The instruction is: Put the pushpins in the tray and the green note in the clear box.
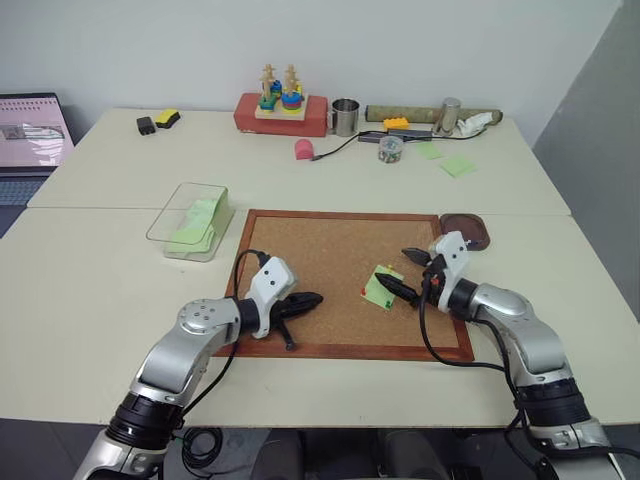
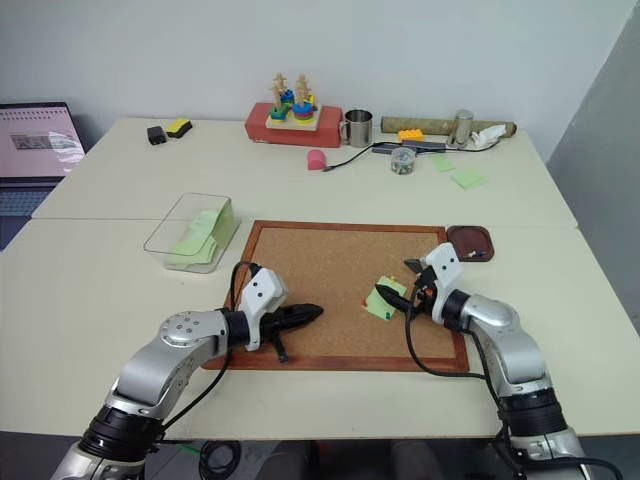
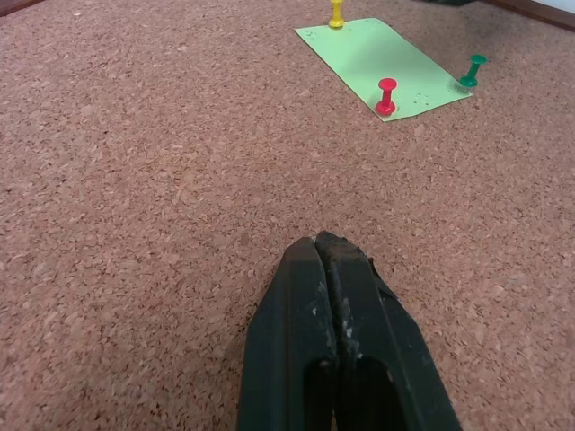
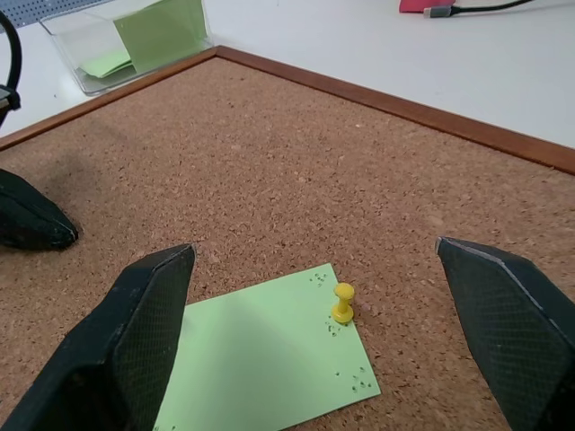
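Right gripper lines up on the yellow pin while the left waits clenched on the corkboard

The green note (image 3: 384, 61) lies flat on the corkboard (image 1: 330, 260), toward the board's right side, held down by three pushpins: a yellow pushpin (image 4: 342, 303), a red pushpin (image 3: 386, 94) and a green pushpin (image 3: 473, 70), so the paper cannot go anywhere until they come out. The right gripper (image 4: 323, 337) hangs over the note with its jaws spread wide and empty, the yellow pin between them, which looks like the set-up for a first pull. The left gripper (image 3: 334, 260) is clenched on nothing, low over bare cork left of the note. The tray (image 1: 466, 230) sits just off the board's far right corner; the clear box (image 1: 190, 220), off its far left corner, already holds green paper.
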Robot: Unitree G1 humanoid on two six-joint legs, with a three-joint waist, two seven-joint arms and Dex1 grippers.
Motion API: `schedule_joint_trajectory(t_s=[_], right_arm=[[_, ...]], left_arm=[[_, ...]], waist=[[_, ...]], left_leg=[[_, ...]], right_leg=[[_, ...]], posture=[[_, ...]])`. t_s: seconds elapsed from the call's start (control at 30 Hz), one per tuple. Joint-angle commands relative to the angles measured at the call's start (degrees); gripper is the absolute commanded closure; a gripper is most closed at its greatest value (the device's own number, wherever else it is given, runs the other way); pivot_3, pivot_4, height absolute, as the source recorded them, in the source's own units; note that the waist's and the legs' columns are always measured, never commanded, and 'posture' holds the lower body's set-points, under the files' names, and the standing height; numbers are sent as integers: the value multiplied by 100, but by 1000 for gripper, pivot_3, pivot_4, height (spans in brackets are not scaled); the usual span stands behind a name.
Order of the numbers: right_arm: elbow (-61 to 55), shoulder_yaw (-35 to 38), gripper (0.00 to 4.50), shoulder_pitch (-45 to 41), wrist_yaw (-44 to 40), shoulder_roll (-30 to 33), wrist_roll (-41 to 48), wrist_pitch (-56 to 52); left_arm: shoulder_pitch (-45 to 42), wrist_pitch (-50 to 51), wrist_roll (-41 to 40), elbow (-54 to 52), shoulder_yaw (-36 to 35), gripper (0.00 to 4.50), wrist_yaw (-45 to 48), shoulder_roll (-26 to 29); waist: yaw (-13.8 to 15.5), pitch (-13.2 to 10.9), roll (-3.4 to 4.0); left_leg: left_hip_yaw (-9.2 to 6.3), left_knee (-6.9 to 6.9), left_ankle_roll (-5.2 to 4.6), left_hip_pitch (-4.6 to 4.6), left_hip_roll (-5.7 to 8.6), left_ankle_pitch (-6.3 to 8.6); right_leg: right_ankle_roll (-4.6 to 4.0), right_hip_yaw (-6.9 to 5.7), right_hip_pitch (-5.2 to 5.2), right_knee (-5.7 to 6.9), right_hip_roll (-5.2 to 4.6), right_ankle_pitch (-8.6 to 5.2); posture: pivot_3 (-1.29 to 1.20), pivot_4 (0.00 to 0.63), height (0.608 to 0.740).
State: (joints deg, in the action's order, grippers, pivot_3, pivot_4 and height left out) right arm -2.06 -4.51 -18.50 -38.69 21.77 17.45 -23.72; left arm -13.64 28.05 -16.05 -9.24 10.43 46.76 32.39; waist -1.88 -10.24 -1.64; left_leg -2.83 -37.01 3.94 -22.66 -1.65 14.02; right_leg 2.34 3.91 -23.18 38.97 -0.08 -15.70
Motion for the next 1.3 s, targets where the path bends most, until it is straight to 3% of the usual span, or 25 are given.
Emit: schedule_joint_trajectory(t_s=[0.03,0.2,0.5,0.87,1.3], right_arm=[[39,19,0,-151,-30,-87,3,133],[335,-21,0,-252,-41,-165,-114,264],[620,-45,2229,-340,-37,-251,-203,352],[729,-59,4423,-368,-22,-288,-316,382],[-6,153,4423,-242,-145,-287,106,249]], left_arm=[[218,71,178,73,187,4494,65,97],[257,43,182,11,108,4494,18,69],[283,89,156,-100,33,4500,2,47],[237,96,168,-129,12,4500,-6,34],[232,135,275,-67,70,4500,-23,77]], waist=[[0,1,1],[-1,1,1],[-2,1,1],[-3,1,1],[-2,1,2]], left_leg=[[0,1,0,1,0,0],[0,2,0,2,-1,0],[-1,2,0,2,-1,0],[0,2,0,2,-1,0],[0,3,0,0,-1,0]], right_leg=[[-1,0,0,0,0,0],[-2,0,0,0,0,1],[-7,-1,0,0,0,4],[-7,0,0,0,0,4],[-7,0,-1,1,0,4]], posture=[[0,150,740],[0,150,740],[0,150,740],[0,150,740],[0,150,740]])
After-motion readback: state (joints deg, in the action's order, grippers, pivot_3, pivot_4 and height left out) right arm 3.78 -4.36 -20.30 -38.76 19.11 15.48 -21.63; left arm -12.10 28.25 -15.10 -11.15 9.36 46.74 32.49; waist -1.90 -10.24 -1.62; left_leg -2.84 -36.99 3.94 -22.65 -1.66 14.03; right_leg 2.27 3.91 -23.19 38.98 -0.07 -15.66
